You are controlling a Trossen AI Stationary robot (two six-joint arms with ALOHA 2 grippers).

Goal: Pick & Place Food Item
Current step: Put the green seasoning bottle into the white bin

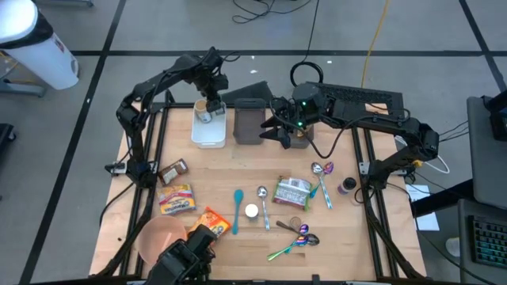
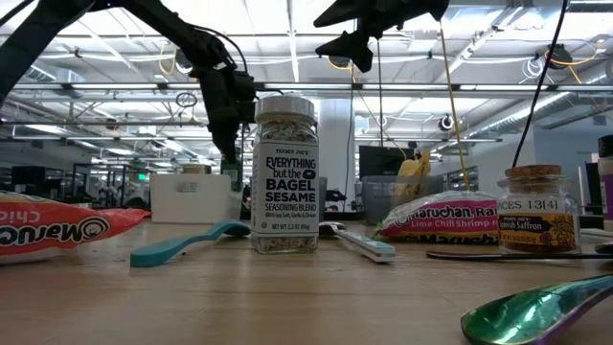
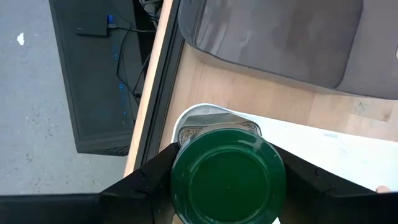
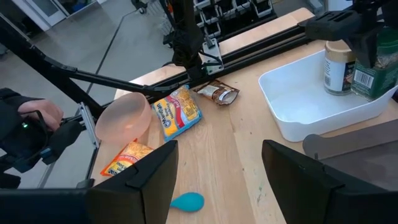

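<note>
Left end effector [image 1: 208, 105]: positioned over the white bin [image 1: 209, 134] at the far edge of the tabletop [image 1: 348, 229], left of centre. Its fingers are closed against both sides of a green-lidded jar [image 3: 227, 176], which is held inside the bin at its far end. A second jar with a tan lid [image 4: 339, 65] stands in the same bin, just beside the held one.

Right end effector [image 1: 283, 127]: hovering above the grey bin [image 1: 249, 120], which sits just beside the white bin along the far edge. Its fingers [image 4: 297, 180] are partly open with nothing between them.

Remaining items lie well apart from both bins, toward the near half of the tabletop: a seasoning jar [image 2: 284, 174], a teal spoon [image 1: 237, 210], a ramen packet [image 1: 176, 199], a pink bowl [image 1: 162, 237] at the near left corner, and a green ramen packet [image 1: 292, 192].
</note>
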